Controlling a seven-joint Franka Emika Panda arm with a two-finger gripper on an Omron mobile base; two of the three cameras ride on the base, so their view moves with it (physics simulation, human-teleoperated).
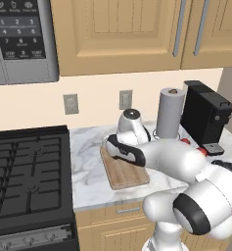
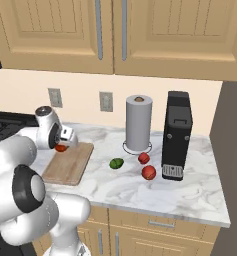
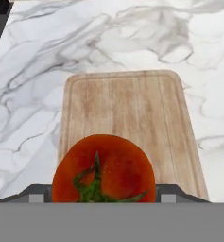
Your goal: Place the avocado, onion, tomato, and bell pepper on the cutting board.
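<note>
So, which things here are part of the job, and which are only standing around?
Job: cutting board, tomato held in the tool, green avocado, two reddish vegetables.

Lying about: paper towel roll, coffee machine, stove, microwave.

L base cam: behind-left, looks fwd/down over arm at marble counter [image 1: 88, 181], stove side. R base cam: behind-right, same counter, wider toward right end. Both share cutting board [image 1: 123, 172] & paper towel roll [image 2: 138, 123]. Hand cam: close, tilted forward over board.
</note>
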